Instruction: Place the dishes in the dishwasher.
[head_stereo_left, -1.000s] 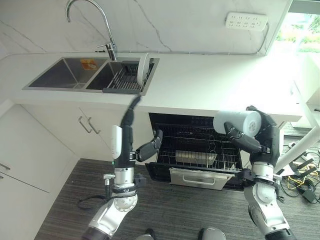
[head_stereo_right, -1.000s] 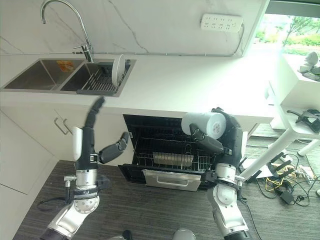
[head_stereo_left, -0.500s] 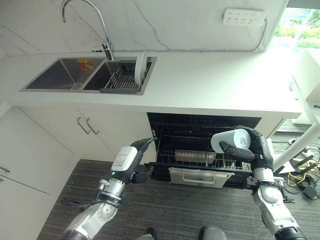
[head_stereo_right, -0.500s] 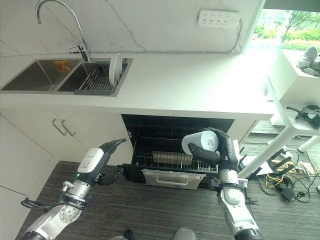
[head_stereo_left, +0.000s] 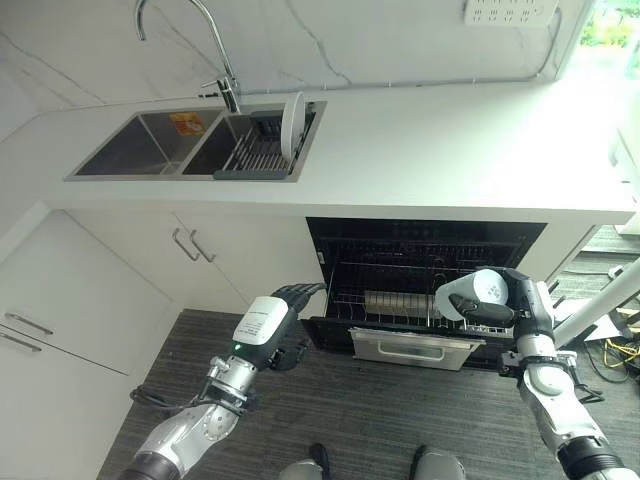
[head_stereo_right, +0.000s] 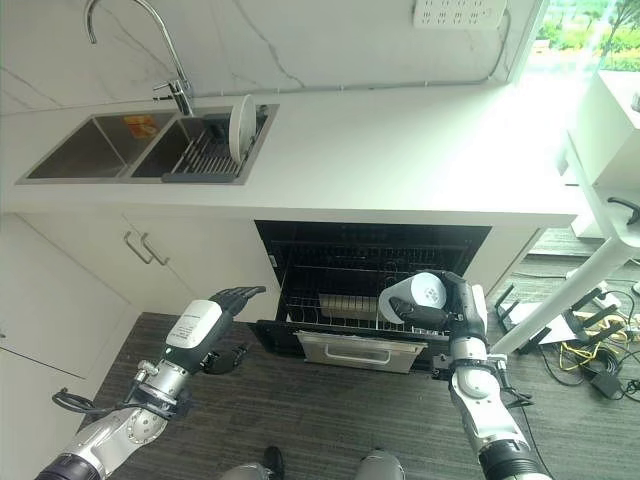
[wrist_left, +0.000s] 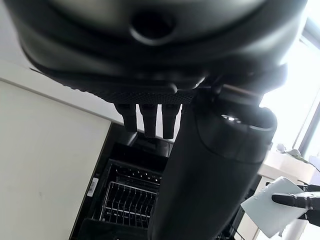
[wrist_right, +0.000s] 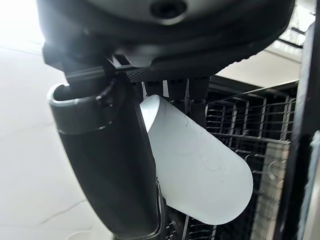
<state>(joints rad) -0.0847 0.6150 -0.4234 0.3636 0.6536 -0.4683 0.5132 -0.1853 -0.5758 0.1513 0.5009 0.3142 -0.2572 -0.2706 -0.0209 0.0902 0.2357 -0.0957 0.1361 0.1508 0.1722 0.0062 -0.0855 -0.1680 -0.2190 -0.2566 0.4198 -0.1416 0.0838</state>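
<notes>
A white cup (head_stereo_left: 482, 292) lies on its side in my right hand (head_stereo_left: 517, 306), fingers and thumb (wrist_right: 111, 165) curled round it. It hangs just above the right end of the dishwasher's wire rack (head_stereo_left: 385, 288); the cup (wrist_right: 200, 170) has the rack wires (wrist_right: 250, 125) behind it. The dishwasher (head_stereo_left: 425, 236) stands open under the counter with its drawer front (head_stereo_left: 415, 346) pulled out. My left hand (head_stereo_left: 287, 308) is open, fingers (wrist_left: 149, 118) relaxed, at the drawer's left corner, holding nothing. A white plate (head_stereo_left: 292, 124) stands upright in the sink's drying rack.
A double sink (head_stereo_left: 150, 146) with a tall tap (head_stereo_left: 205, 40) sits in the white counter (head_stereo_left: 450, 150). Cabinet doors (head_stereo_left: 215, 250) with handles flank the dishwasher on the left. A silvery insert (head_stereo_left: 395, 303) lies in the rack. Cables lie on the floor at right (head_stereo_left: 615, 350).
My right hand has come down with the cup from chest height to just over the rack. The left hand dropped from a raised pose to the drawer's left corner. The camera shifted.
</notes>
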